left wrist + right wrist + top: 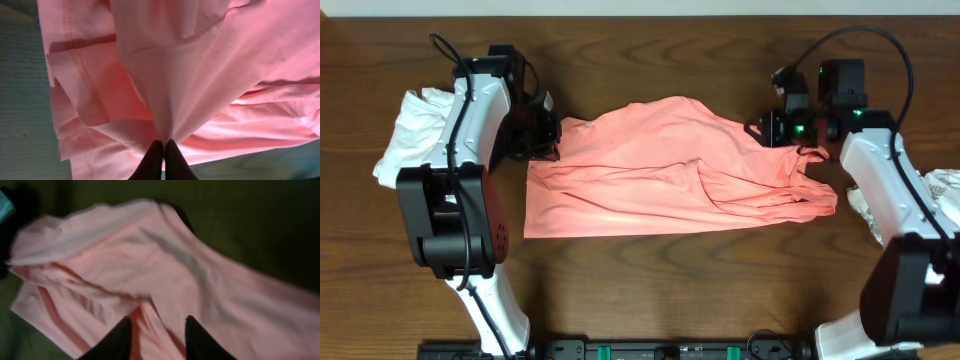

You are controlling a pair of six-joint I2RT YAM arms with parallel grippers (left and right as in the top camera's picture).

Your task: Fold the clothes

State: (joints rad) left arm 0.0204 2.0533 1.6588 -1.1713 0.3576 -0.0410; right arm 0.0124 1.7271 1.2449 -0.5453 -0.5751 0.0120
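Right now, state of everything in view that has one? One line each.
Salmon-pink soft fabric garment: spread rumpled on dark wooden table, not yet folded.
Left pincer: shut on the garment.
Right pincer: open above the garment.
Plain white cloth, left: bunched, partly hidden.
White printed cloth, right: crumpled, mostly hidden.

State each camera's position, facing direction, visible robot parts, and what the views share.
Overhead: above the table, facing straight down on the pink garment; left arm and right arm show.
Left wrist: on the left arm, facing garment folds; left pincer shut on fabric.
Right wrist: on the right arm, facing the garment; right pincer open.
Shared: all show the garment.
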